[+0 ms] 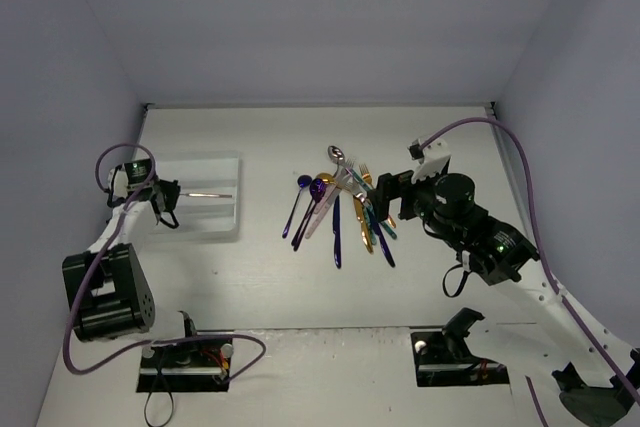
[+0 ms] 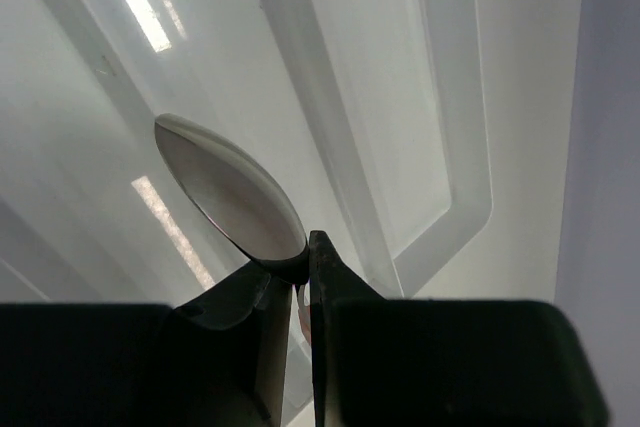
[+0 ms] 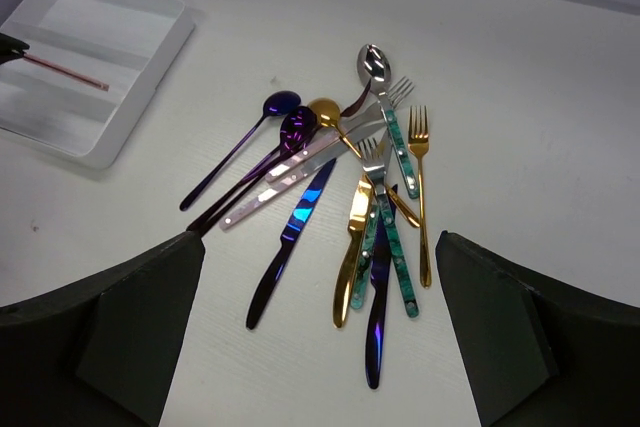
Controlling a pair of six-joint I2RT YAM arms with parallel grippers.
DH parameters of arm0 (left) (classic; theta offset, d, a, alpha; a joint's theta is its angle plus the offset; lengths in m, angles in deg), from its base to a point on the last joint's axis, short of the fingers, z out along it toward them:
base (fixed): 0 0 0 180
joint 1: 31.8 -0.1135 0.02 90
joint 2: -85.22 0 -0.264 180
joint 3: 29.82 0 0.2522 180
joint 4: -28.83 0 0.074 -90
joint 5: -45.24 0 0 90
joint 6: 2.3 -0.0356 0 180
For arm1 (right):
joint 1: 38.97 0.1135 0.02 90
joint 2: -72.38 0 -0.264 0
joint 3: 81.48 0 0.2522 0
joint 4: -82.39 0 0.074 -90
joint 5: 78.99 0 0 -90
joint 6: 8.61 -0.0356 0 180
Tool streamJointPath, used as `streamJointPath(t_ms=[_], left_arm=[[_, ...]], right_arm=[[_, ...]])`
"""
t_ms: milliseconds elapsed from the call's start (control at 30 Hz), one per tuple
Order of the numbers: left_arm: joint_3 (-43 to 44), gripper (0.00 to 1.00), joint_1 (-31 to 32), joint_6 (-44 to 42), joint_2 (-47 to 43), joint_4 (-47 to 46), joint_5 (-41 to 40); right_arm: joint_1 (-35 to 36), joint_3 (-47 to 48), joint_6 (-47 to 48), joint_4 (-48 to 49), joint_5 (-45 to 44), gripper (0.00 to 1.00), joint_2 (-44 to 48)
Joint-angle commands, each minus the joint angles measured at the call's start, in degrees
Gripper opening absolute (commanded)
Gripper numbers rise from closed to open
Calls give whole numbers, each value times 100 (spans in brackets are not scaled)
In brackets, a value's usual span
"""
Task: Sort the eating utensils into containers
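Note:
My left gripper [image 1: 168, 197] is shut on a pink spoon [image 1: 205, 195] and holds it over the white cutlery tray [image 1: 200, 225]. In the left wrist view the jaws [image 2: 303, 262] pinch the spoon at the neck, and its shiny bowl [image 2: 228, 192] hangs above a tray ridge [image 2: 335, 127]. The other utensils lie in a fanned pile [image 1: 345, 212] mid-table: dark blue knives [image 3: 290, 232], a gold knife [image 3: 352, 252], teal-handled forks [image 3: 398, 247], a gold fork [image 3: 421, 197], purple spoons [image 3: 240, 147] and a silver spoon [image 3: 374, 62]. My right gripper [image 3: 318, 247] is open and empty, above the pile's right side.
The tray [image 3: 150, 97] sits at the far left near the left wall. Grey walls enclose the table on three sides. Two black holders [image 1: 455, 352] stand at the near edge.

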Motion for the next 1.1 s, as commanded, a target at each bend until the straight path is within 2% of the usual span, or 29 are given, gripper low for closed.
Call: streamJointPath(t_ms=[0, 167, 300, 567, 833, 1067], left_arm=[[607, 0, -7, 108, 273, -776, -5], [942, 0, -15, -33, 833, -444, -127], [1062, 5, -21, -26, 1079, -287, -106], [949, 6, -16, 120, 1120, -111, -166], [1232, 36, -23, 16, 1442, 116, -61], [1526, 54, -19, -381, 1150, 350, -61]], right_arm=[[-56, -46, 72, 143, -117, 100, 11], [-62, -93, 17, 137, -165, 100, 3], [-71, -135, 8, 128, -226, 100, -23], [-71, -166, -10, 128, -240, 100, -59], [-71, -301, -83, 120, -231, 100, -50], [-80, -409, -206, 117, -302, 100, -223]])
